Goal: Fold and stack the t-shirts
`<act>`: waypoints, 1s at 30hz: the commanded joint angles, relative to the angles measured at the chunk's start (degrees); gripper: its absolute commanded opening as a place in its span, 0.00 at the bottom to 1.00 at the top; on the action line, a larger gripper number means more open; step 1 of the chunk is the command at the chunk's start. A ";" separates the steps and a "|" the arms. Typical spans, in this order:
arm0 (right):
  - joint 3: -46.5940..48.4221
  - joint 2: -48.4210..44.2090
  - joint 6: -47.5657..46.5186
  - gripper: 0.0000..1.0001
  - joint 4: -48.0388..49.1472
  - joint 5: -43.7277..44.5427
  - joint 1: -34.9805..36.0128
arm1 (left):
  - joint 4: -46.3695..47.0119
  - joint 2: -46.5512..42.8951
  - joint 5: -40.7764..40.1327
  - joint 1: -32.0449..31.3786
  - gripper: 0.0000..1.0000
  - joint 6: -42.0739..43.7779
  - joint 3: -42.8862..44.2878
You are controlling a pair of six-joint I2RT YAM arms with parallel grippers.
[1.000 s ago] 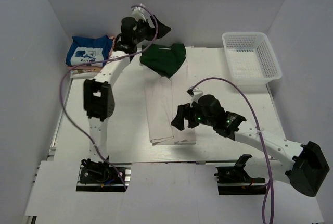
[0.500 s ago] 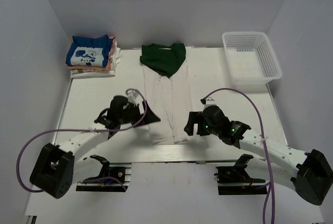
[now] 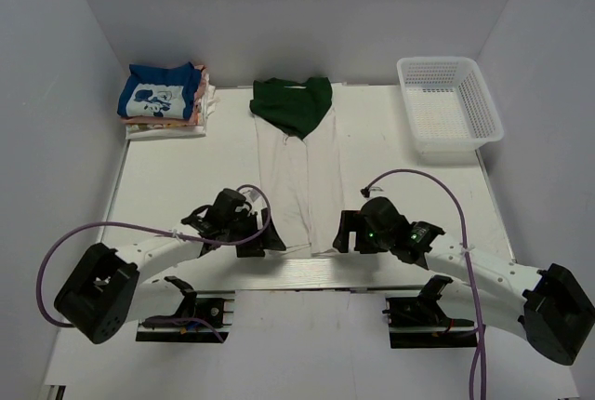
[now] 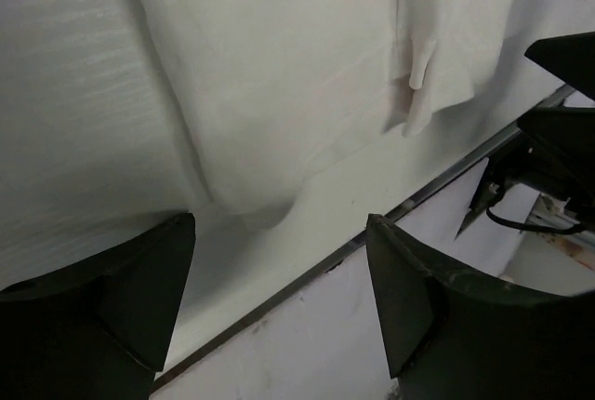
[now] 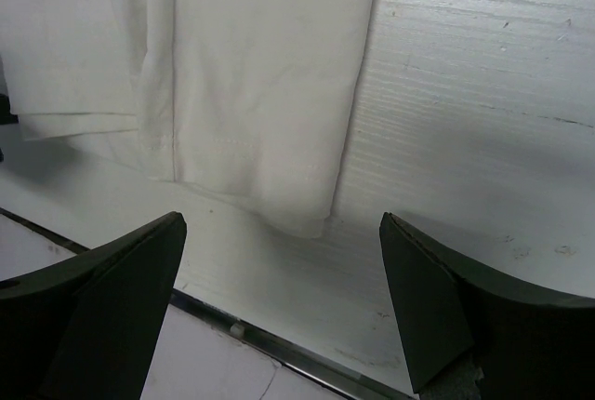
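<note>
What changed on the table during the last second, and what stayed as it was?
The left pincer swung back from the far edge to the near left corner of the cream t-shirt. The right pincer crept towards its near right corner. Both are open, gripping nothing. The cream t-shirt, green t-shirt, folded stack and basket stayed put.

This is a robotics lab test cell. A white counter [image 3: 167,167] is boxed in on three sides by plain pale walls [image 3: 297,9], and a left arm [image 3: 158,249] and a right arm [image 3: 465,256], both white and black, are bolted side by side at its near edge, trailing purple cables [image 3: 409,173]. Staged props sit on the counter: a stack of folded t-shirts [image 3: 160,95] in the far left corner and a white mesh basket [image 3: 449,62] at the far right.
</note>
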 commanded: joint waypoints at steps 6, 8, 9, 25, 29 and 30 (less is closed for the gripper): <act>-1.19 1.03 0.50 0.90 2.30 -1.32 -0.13 | -2.05 3.92 -4.15 -2.39 0.70 1.27 1.70; -1.10 1.56 -0.03 0.90 2.65 -1.93 -0.13 | -1.52 4.72 -3.46 -3.00 0.52 1.27 1.70; -1.02 1.91 -0.12 0.88 2.82 -2.46 -0.30 | -0.91 5.24 -3.45 -3.00 0.46 1.27 1.70; 0.30 12.28 -0.91 0.21 5.81 1.14 -0.39 | -2.13 5.07 -6.44 -4.06 0.00 -1.10 2.75; 1.61 13.43 -3.72 0.00 8.54 2.37 -0.13 | -5.72 3.84 -8.19 -4.06 0.00 -1.10 5.29; 3.01 13.51 -4.16 0.00 8.45 2.98 -0.22 | -6.69 3.31 -8.20 -4.06 0.00 -1.80 6.26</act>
